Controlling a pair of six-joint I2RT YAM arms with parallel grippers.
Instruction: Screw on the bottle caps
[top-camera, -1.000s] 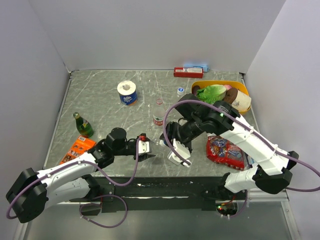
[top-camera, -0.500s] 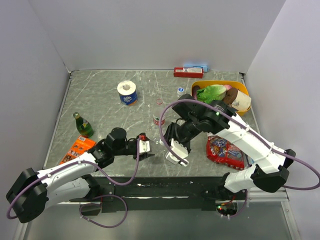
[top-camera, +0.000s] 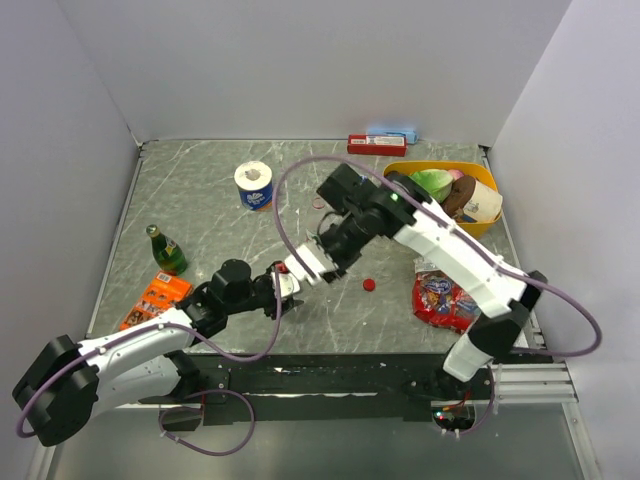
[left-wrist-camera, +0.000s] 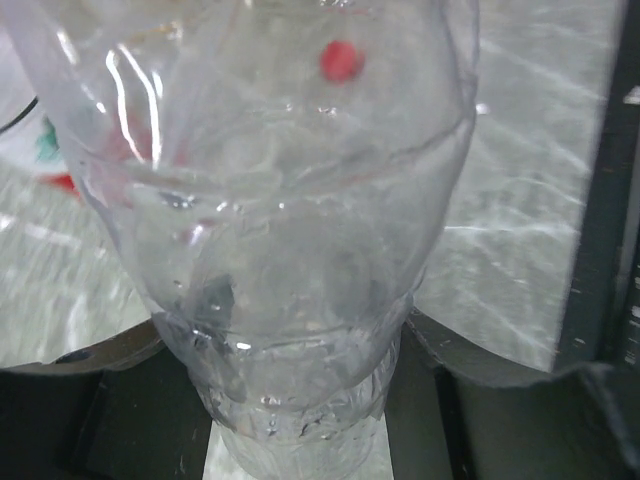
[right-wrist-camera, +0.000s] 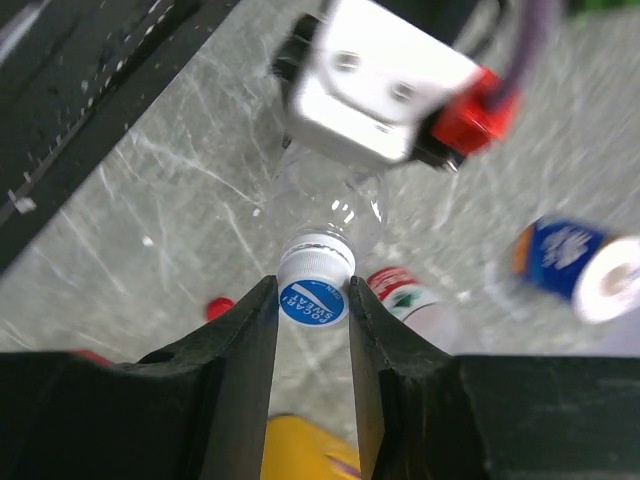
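Top external view: on the grey marbled table (top-camera: 200, 215) the left gripper (top-camera: 283, 292) and right gripper (top-camera: 301, 267) meet near the front middle, the right arm reaching across from the right side. A red cap (top-camera: 369, 284) lies alone on the table to the right of them, apart from both. Further off are a toilet roll (top-camera: 254, 185), a green bottle (top-camera: 165, 250), an orange packet (top-camera: 150, 298), a yellow basket (top-camera: 487, 222), a red snack bag (top-camera: 445, 298) and a red box (top-camera: 376, 144). Left wrist view: a clear bottle (left-wrist-camera: 300, 250) fills the frame, clamped low down between the left fingers, the red cap showing blurred through its wall. Right wrist view: the right fingers (right-wrist-camera: 250, 340) are pressed against either side of a blue cap (right-wrist-camera: 314, 293), which sits on the neck of the clear bottle, the left gripper's white and red body just beyond. A red-banded bottle (right-wrist-camera: 410, 300) is just beside it; whether upright or lying, I cannot tell.
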